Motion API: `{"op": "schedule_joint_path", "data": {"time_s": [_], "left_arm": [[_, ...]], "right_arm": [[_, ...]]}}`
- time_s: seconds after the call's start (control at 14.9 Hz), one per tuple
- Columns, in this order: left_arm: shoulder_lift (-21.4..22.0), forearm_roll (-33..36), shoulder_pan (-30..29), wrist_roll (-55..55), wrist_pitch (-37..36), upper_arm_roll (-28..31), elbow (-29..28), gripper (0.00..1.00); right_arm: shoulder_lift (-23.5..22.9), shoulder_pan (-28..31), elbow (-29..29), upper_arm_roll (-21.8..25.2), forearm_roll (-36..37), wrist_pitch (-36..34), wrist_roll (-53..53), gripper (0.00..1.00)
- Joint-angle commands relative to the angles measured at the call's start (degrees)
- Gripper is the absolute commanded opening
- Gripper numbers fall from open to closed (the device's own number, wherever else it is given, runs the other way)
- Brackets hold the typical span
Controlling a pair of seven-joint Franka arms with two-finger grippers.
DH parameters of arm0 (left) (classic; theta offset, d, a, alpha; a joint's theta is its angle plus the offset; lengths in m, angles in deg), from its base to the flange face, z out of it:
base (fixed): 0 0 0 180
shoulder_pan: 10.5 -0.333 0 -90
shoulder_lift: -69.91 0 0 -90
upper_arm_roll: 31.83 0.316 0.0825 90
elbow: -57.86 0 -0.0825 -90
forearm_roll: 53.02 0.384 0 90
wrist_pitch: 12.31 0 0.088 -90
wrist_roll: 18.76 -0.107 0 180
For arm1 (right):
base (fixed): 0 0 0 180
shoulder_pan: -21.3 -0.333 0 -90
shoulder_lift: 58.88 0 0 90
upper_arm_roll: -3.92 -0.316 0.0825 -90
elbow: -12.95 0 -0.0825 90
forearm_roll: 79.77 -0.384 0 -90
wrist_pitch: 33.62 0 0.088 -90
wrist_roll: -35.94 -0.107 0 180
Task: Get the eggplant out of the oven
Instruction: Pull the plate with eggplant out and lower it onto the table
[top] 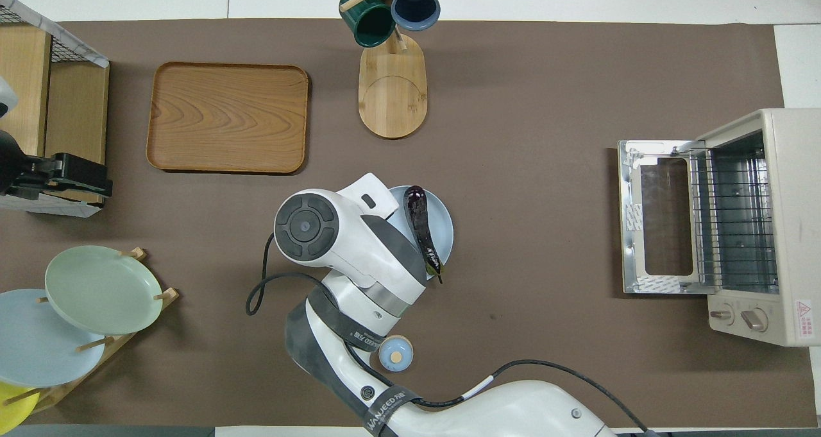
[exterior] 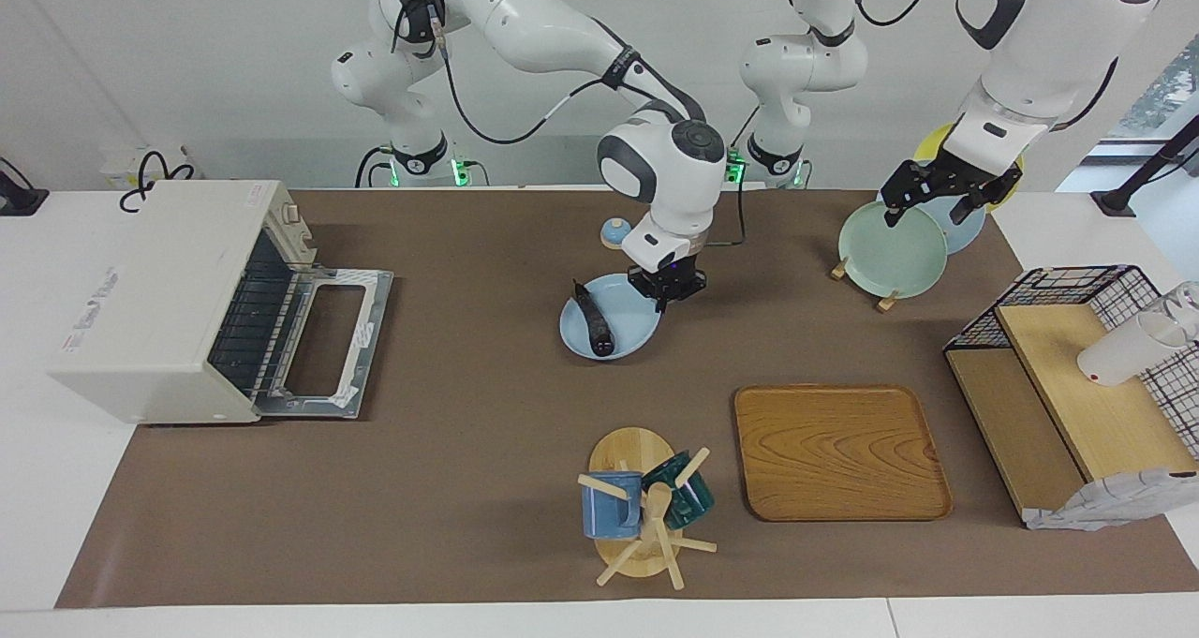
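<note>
**Eggplant on blue plate, oven open and bare**

We start at the right arm's end of the table: the oven (exterior: 159, 301), a boxy white toaster oven, sits with its glass door (exterior: 323, 343) dropped flat onto the brown mat (exterior: 468, 413). We see the wire rack (top: 734, 215) inside with nothing on it. Two knobs show on its front panel in the overhead view.

Mid-table, we find the eggplant (exterior: 594, 320) lying on a light blue plate (exterior: 629, 331), well apart from the oven. It is slender, long, glossy dark purple-black, slightly curved, and spans nearly the plate's width, its thin stem end poking past the rim nearer the robots. The right gripper (exterior: 666, 291) is over the same plate, just beside the eggplant, fingers pressed together and holding the plate's rim. A small blue lidded jar (exterior: 615, 233) stands nearer the robots than the plate.

Farther from the robots we note a wooden mug tree (exterior: 637, 507) with a blue mug (exterior: 611, 505) and a green mug (exterior: 684, 494), then a wooden tray (exterior: 838, 451) beside it.

Toward the left arm's end: a plate rack with a green plate (exterior: 890, 249). The left gripper (exterior: 937, 193) waits beside that rack, fingers spread, empty. Last, a black wire shelf (exterior: 1077, 376) with a white cup (exterior: 1129, 349) on its side.
</note>
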State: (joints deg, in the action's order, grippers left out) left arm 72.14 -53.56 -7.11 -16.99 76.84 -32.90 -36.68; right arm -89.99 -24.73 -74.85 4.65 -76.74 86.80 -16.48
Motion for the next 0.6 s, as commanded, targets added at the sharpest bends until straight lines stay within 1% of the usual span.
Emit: {"op": "schedule_joint_path", "data": {"time_s": [0.0, 0.13, 0.2, 0.27, 0.4, 0.54], "left_arm": [[0.58, -0.34, -0.49, -0.62, -0.38, -0.16, -0.21, 1.0], [0.58, -0.34, -0.4, -0.62, -0.38, -0.16, -0.21, 1.0], [0.58, -0.34, -0.4, -0.62, -0.38, -0.07, -0.29, 1.0], [0.58, -0.34, -0.4, -0.62, -0.38, -0.16, -0.21, 1.0], [0.58, -0.34, -0.4, -0.62, -0.38, -0.16, -0.21, 1.0], [0.58, -0.34, -0.4, -0.62, -0.38, -0.16, -0.29, 1.0]], "right_arm": [[3.77, 0.24, -7.73, -0.81, -1.7, 6.04, -1.28, 0.0], [3.77, 0.33, -7.56, -0.81, -2.06, 6.93, -1.28, 0.0], [3.6, 0.42, -7.21, -0.81, -1.97, 7.54, -1.19, 0.03], [3.51, 0.5, -6.43, -0.81, -1.88, 7.72, -0.93, 0.21], [3.33, 0.86, -3.71, -0.72, -1.79, 6.68, -0.75, 0.28], [3.24, 1.21, -1.42, -0.37, -0.92, 3.79, -0.32, 0.34]]}}
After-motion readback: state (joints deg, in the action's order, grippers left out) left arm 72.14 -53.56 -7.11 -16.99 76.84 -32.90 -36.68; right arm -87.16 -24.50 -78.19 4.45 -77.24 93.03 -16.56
